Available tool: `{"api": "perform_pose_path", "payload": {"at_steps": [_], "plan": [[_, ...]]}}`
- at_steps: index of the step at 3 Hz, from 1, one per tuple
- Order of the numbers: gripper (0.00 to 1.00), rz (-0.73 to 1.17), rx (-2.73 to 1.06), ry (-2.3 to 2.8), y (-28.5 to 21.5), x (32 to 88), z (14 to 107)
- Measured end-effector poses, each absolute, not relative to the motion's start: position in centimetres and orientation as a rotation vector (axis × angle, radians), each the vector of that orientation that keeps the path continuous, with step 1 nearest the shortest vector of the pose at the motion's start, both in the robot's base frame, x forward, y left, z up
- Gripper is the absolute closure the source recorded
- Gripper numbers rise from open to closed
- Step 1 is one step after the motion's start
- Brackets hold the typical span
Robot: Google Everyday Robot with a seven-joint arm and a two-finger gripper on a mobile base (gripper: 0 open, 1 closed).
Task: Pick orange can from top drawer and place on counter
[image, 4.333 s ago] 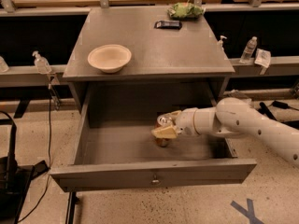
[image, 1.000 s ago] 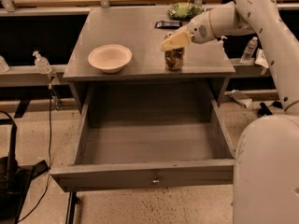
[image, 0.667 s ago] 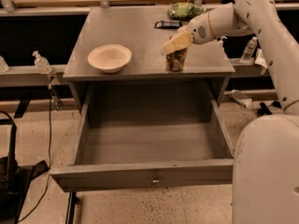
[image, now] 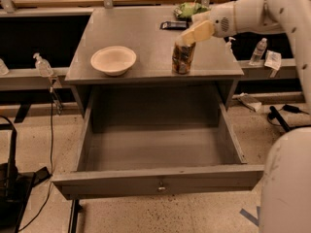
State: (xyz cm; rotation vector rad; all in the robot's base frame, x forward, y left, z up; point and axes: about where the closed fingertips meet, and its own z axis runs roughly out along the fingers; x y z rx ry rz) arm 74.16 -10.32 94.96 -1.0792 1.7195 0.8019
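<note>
The orange can point(image: 183, 57) stands upright on the counter point(image: 141, 33), near its front right edge. My gripper point(image: 197, 32) is just above and to the right of the can's top, open and holding nothing. The top drawer point(image: 160, 177) is pulled fully out below the counter. Its inside is bare, and its small round knob point(image: 162, 186) shows on the front panel.
A cream bowl point(image: 113, 59) sits on the counter's front left. A green bag point(image: 189, 8) and a flat black object point(image: 173, 25) lie at the back right. Clear bottles stand on the side ledges, one left point(image: 43, 64) and one right point(image: 259, 51). My white body point(image: 286, 183) fills the lower right.
The gripper has let go of the can and lifted up and to the right of it. The can stays standing on the counter.
</note>
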Motion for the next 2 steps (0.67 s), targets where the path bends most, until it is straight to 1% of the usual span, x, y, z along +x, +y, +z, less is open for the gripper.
{"api": "perform_pose_path", "payload": {"at_steps": [1,2], "plan": [[0.00,0.772,-1.100,1.581,-11.70,71.64,100.01],[0.00,0.774,-1.106,1.576,-11.46,71.63,99.95]]}}
